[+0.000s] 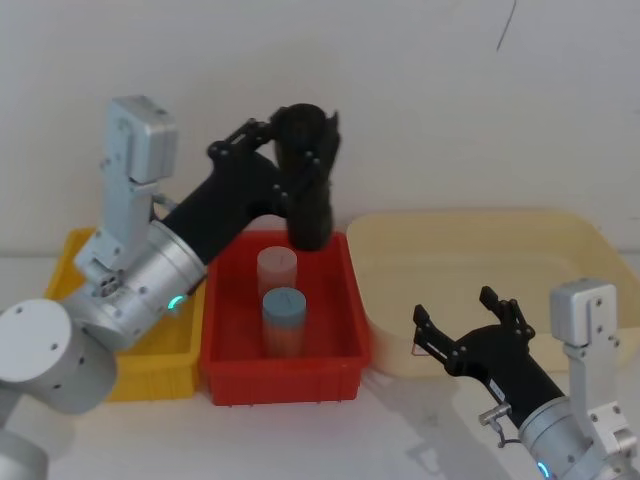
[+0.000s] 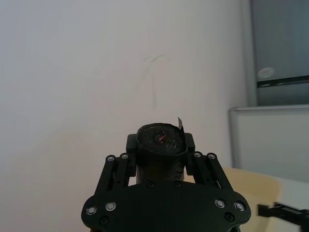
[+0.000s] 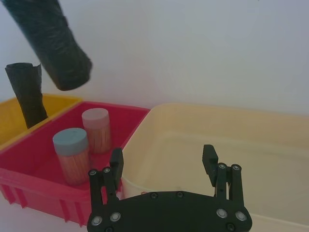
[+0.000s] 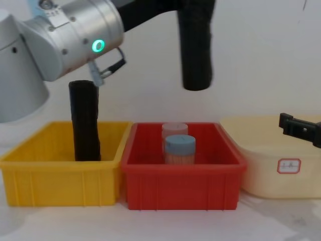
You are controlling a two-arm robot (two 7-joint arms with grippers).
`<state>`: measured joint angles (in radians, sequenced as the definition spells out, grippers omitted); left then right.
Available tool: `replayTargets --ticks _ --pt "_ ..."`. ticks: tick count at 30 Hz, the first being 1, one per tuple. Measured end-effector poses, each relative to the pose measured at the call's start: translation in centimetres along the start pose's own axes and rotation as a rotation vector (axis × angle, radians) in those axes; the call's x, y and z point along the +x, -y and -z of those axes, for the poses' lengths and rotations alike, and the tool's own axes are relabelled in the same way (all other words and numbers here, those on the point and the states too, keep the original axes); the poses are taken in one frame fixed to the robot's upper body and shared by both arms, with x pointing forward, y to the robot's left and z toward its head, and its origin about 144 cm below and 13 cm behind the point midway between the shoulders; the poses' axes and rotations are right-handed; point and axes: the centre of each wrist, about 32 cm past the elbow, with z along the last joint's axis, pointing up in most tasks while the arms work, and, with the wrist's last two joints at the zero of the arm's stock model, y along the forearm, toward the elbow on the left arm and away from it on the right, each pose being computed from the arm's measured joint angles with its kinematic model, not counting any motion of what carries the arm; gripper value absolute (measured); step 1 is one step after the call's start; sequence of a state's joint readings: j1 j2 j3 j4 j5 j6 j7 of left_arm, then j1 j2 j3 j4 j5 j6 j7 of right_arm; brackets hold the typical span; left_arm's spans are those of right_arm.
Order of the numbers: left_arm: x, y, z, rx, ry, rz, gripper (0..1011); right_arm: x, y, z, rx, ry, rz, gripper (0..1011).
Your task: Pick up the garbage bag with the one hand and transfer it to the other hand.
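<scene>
My left gripper (image 1: 290, 140) is shut on the garbage bag (image 1: 308, 190), a black roll held upright in the air above the back of the red bin (image 1: 280, 385). The left wrist view looks down on the ragged top of the garbage bag (image 2: 160, 140), with a finger on each side. Seen from the chest, the garbage bag (image 4: 196, 45) hangs well above the bin walls. My right gripper (image 1: 455, 308) is open and empty, low in front of the cream tub (image 1: 470, 240). In the right wrist view, the garbage bag (image 3: 53, 43) is high off to one side.
A second black roll (image 4: 85, 120) stands in the yellow bin (image 4: 50, 175). The red bin holds a blue-lidded jar (image 1: 283, 320) and a pink-lidded jar (image 1: 277, 268). The cream tub (image 4: 281, 175) sits at the right. A white wall is close behind.
</scene>
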<state>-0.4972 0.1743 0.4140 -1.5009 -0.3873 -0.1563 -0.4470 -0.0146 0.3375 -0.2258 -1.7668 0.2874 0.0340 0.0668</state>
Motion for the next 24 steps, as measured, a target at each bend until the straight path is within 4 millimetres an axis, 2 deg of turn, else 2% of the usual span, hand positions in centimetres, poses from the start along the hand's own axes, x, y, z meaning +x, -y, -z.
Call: replayTargets --ticks 11,24 --pt "-1.4 2.3 2.1 -0.043 -0.134 0.128 534 0.0 0.0 0.0 0.000 0.000 0.000 1000" --pt "-2.5 2.9 4.0 -0.069 -0.207 0.164 534 0.0 0.0 0.0 0.000 0.000 0.000 1000"
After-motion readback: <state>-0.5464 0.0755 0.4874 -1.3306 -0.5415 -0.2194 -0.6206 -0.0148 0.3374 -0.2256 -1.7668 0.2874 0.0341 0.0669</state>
